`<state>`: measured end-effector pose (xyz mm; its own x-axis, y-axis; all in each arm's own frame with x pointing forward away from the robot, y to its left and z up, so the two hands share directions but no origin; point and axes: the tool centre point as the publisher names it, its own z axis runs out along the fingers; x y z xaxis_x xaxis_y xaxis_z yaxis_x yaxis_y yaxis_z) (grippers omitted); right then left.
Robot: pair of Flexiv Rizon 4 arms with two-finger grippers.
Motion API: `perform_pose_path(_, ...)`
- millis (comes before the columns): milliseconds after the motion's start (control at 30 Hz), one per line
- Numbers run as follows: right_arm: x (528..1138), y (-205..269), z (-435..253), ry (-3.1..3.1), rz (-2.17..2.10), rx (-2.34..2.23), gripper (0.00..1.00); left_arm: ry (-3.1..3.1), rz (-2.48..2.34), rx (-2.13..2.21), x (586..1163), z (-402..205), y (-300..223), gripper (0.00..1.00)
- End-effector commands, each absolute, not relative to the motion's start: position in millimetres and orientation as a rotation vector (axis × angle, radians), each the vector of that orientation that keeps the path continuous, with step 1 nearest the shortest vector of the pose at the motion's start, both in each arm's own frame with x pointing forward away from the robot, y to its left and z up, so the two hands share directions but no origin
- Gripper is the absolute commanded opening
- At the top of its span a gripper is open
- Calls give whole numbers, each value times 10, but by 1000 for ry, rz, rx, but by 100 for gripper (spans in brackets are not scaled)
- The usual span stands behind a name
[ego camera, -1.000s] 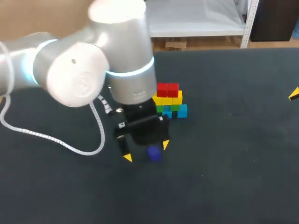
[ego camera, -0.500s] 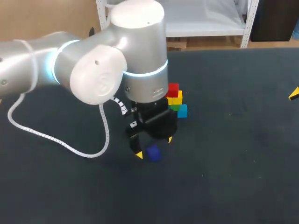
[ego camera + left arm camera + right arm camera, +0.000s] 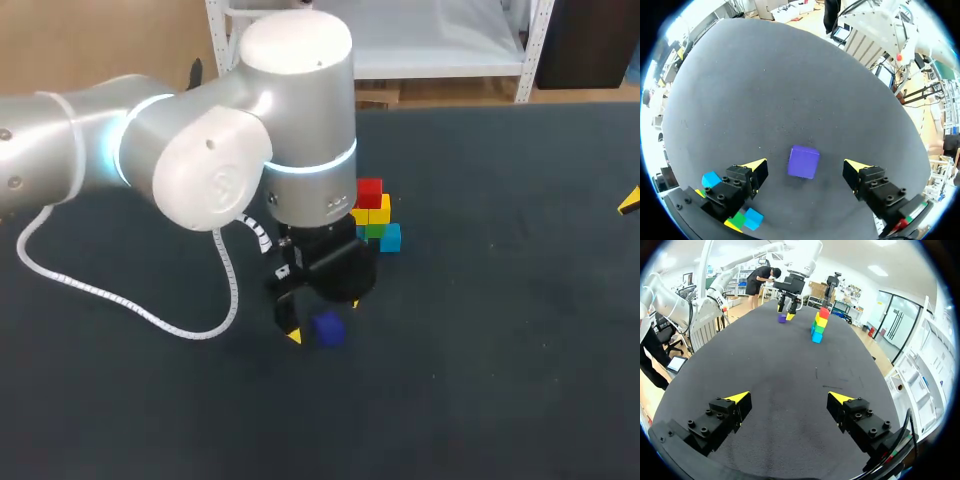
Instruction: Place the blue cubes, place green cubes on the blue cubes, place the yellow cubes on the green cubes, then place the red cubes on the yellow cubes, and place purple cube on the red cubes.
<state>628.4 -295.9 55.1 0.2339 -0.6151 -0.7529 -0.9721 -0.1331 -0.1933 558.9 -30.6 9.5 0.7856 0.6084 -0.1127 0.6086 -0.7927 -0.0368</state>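
The dark counter (image 3: 500,350) carries everything. The left arm (image 3: 200,170) comes in over its middle, while the right gripper (image 3: 788,398) sits back near the counter's right edge with its fingers spread and nothing between them, well apart from the work. That makes the left arm by far the nearer one. The stack (image 3: 375,215) of blue, green, yellow and red cubes stands just past the left arm's wrist, red on top and nothing purple on it yet. The left gripper (image 3: 322,318) hangs low over the counter, released, its yellow tips wide apart. The purple cube (image 3: 804,161) lies on the counter squarely between those tips, about midway, touching neither finger. Being a cube it has no long axis, though its faces look turned slightly off the line the fingers close along. By my reading, the grasp needs only a short drop and a squeeze, and the stack lies close behind the gripper.
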Motion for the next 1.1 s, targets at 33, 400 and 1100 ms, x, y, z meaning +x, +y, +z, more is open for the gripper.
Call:
perform_pose_path(33, 6290, -2959, 543, 1457, 676, -1835, 100, 1024, -193, 2967, 5605, 48, -291, 96)
perform_pose_path(400, 6290, -2959, 543, 1457, 676, -1835, 100, 979, -163, 2974, 5659, 49, -312, 38)
perform_pose_path(1100, 6290, -2959, 543, 1457, 676, -1835, 100, 1362, -295, 2669, 5994, 861, -187, 0)
